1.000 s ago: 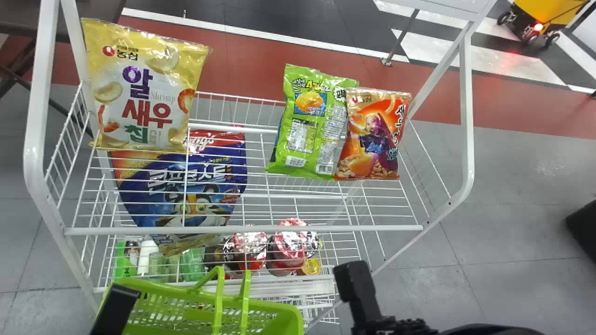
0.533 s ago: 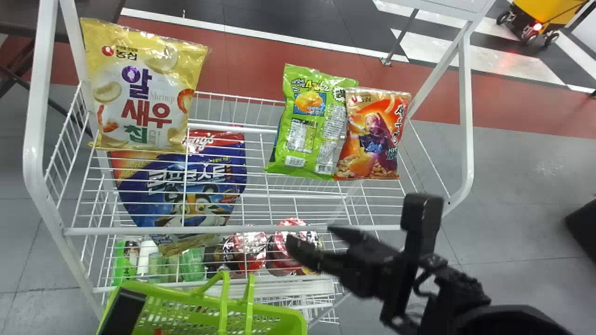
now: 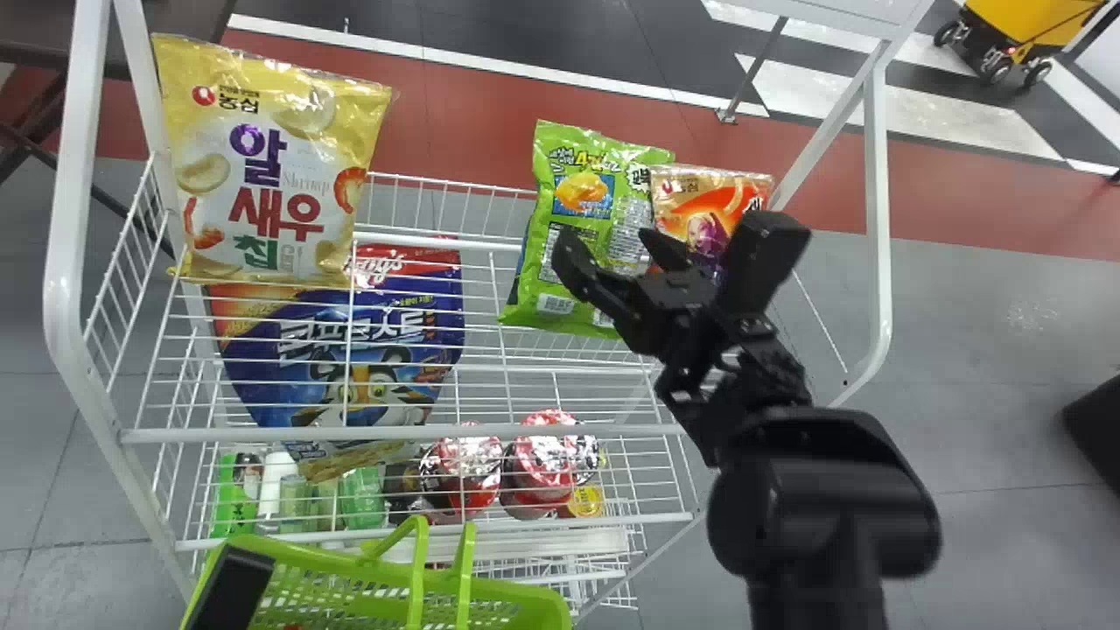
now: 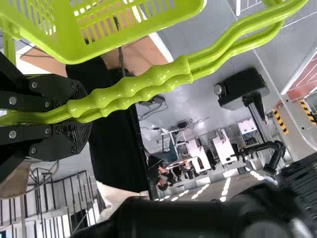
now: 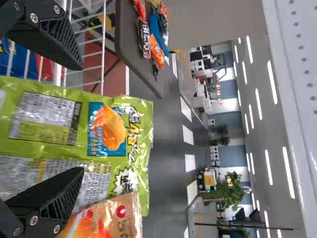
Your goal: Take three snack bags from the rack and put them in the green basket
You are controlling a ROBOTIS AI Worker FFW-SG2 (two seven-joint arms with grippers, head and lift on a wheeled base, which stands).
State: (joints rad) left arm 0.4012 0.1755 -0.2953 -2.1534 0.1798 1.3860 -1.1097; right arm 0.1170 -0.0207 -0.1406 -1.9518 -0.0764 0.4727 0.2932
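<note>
Right hand (image 3: pixel 608 241), spread open before the green bag (image 3: pixel 573 197), may snag the overlapping orange bag (image 3: pixel 704 197) too.

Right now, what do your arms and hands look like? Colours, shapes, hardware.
The left hand and right hand are both black, with round silver screws and ridged fingers; the right one's taper. The right arm is black too, with a thick, rounded casing.

snack bags (image 3: pixel 271 166) on rack (image 3: pixel 490 431) behind basket (image 3: pixel 337 567)
</note>
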